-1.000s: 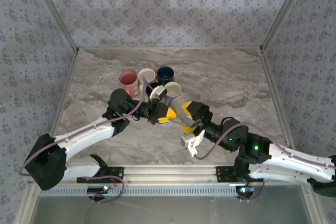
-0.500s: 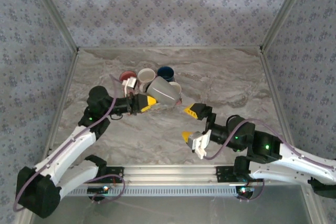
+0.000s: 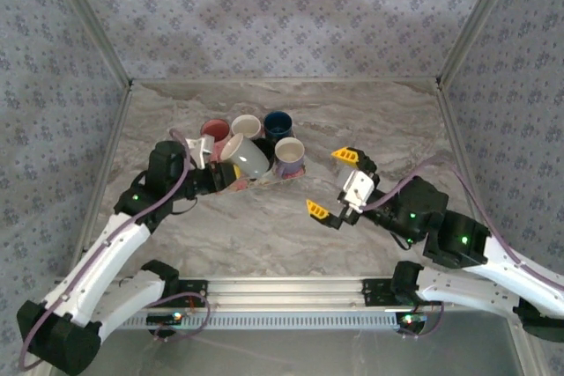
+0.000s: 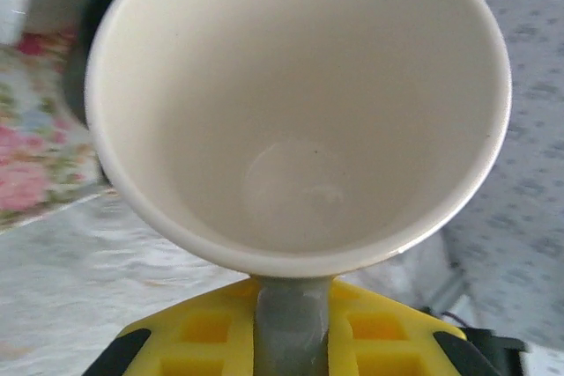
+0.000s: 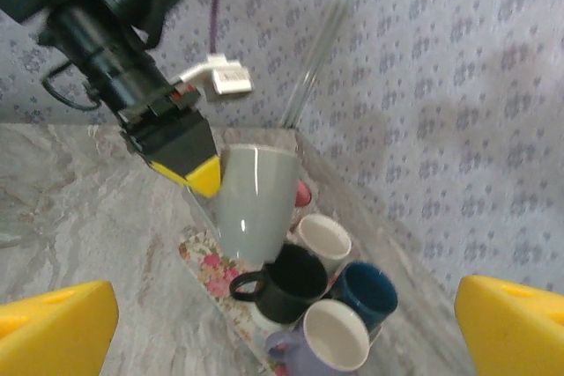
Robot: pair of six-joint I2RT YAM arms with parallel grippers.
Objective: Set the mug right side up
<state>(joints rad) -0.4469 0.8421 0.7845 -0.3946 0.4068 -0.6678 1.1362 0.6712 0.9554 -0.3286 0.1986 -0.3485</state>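
1. Toward the worktop's far edge, left of centre, the grey mug (image 3: 248, 156) hangs tilted over the floral mat (image 5: 204, 257), mouth mostly upward.
2. The left gripper (image 3: 233, 175) is clamped on its handle.
3. I'd level the rim first, then lower it clear of the black mug (image 5: 291, 283).
4. The right gripper (image 3: 330, 182) is spread wide and empty.

**Left hand gripping a tilted grey mug beside the cluster**

The left hand (image 3: 231, 176) is clamping the grey mug (image 3: 250, 158), which is tilting with its pale mouth turning up toward that hand's wrist. Just beyond the hand, a pink mug (image 3: 214, 130), a cream mug (image 3: 247, 125), a dark blue mug (image 3: 278, 123) and a lavender mug (image 3: 289, 155) are standing upright on the table (image 3: 379, 121). The right hand (image 3: 331, 182) is hovering well apart from the grey mug, its yellow fingers (image 3: 345, 155) spreading wide.
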